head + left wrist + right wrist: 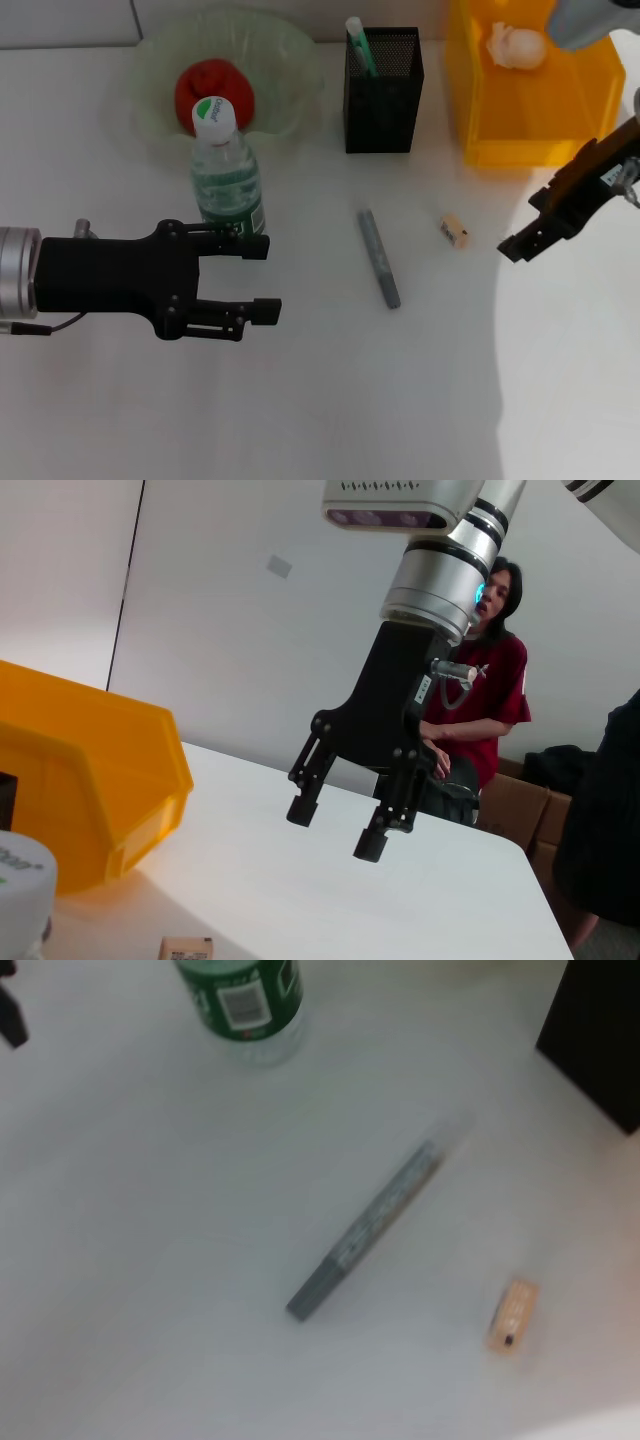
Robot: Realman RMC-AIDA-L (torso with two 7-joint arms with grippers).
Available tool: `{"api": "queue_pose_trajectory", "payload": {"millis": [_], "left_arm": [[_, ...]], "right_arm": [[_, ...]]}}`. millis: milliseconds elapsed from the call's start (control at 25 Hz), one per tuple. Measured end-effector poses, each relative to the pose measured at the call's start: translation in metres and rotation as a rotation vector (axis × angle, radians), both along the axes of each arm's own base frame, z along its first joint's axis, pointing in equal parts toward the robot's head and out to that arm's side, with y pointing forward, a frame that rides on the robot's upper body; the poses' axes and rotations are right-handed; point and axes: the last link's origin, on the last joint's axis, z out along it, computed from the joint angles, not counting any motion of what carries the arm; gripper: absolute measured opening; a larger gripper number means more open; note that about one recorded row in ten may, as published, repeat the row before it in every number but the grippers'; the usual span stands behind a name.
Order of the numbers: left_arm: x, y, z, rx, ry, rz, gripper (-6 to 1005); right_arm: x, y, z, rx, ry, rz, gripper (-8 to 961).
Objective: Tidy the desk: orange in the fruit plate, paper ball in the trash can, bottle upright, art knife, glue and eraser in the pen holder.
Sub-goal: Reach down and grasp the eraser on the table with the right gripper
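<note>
Eraser (pixel 512 1314) label-up, head and left-wrist views

The bottle (pixel 227 170) is stood upright before the fruit plate (pixel 290 60), with the art knife (pixel 379 258) and eraser (pixel 454 231) laid rightward before the pen holder (pixel 384 95).

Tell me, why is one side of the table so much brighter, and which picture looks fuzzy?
Head view: a bright patch washes out the table below the right gripper; the left gripper sits in dimmer light. Right wrist view: soft throughout, with the grey knife and eraser smeared. Left wrist view: fairly crisp.
</note>
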Motion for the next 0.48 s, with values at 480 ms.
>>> {"api": "queue_pose_trajectory", "payload": {"millis": [480], "left_arm": [[0.000, -0.003, -0.004, -0.002, -0.008, 0.008, 785]], "right_arm": [[0.022, 0.043, -0.057, 0.133, 0.006, -0.007, 753]]}}
